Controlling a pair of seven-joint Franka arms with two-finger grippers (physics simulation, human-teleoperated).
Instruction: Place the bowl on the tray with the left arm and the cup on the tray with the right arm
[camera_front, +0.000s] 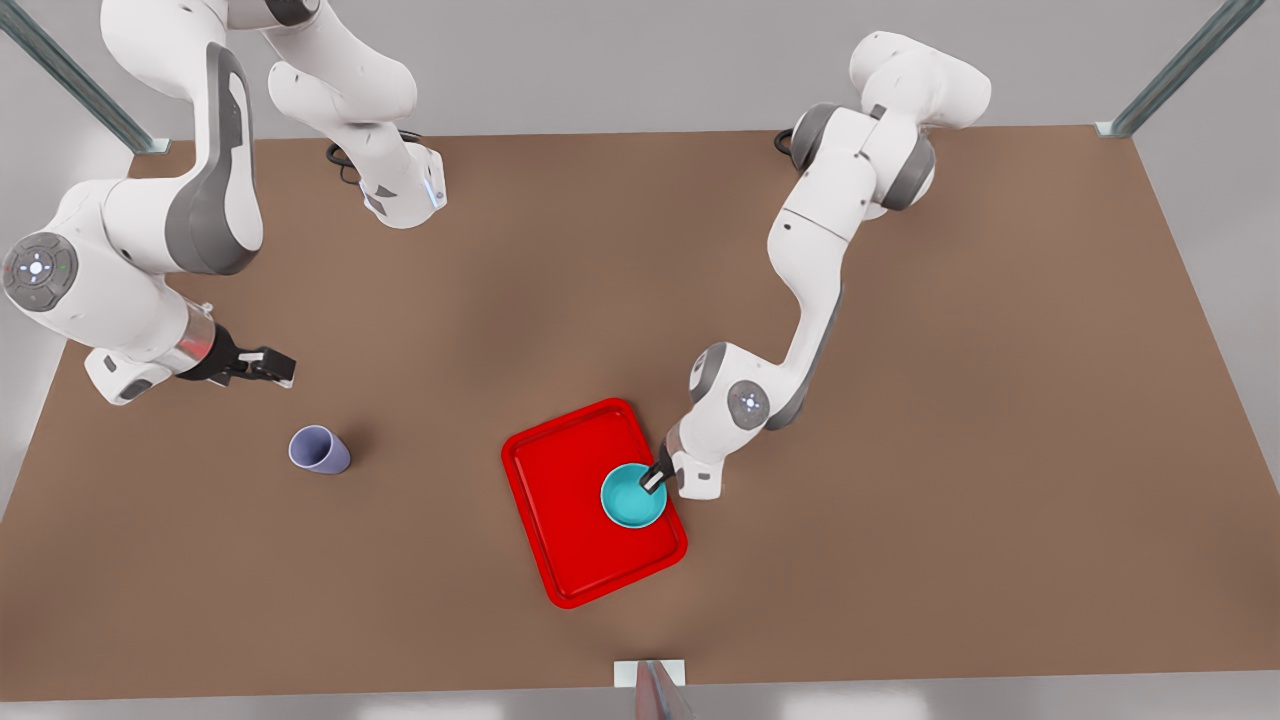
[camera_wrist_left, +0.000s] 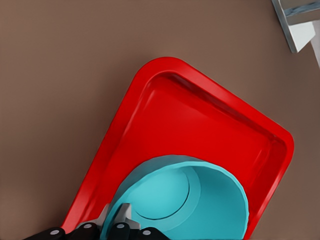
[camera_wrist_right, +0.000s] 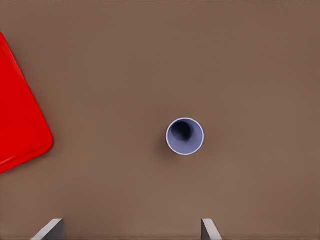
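The teal bowl (camera_front: 630, 498) sits over the middle of the right side of the red tray (camera_front: 560, 480), which lies mid-table. My left gripper (camera_front: 655, 478) belongs to the arm on the front view's right and is shut on the bowl's rim. In the left wrist view the bowl (camera_wrist_left: 200, 200) hangs from the gripper (camera_wrist_left: 120, 222) above the tray (camera_wrist_left: 200, 120); whether it touches the tray floor I cannot tell. The lavender cup (camera_front: 318, 449) stands upright on the table at the front view's left. My right gripper (camera_front: 270, 365) hovers open just behind it, fingers spread wide. The right wrist view has the gripper (camera_wrist_right: 131, 227), the cup (camera_wrist_right: 185, 136) and a tray corner (camera_wrist_right: 17, 120).
Brown table (camera_front: 900, 450) with bare room between cup and tray and to the front view's right. Metal frame posts (camera_front: 1170, 75) rise at the back corners. A white bracket (camera_front: 650, 675) sits at the near edge and appears in the left wrist view.
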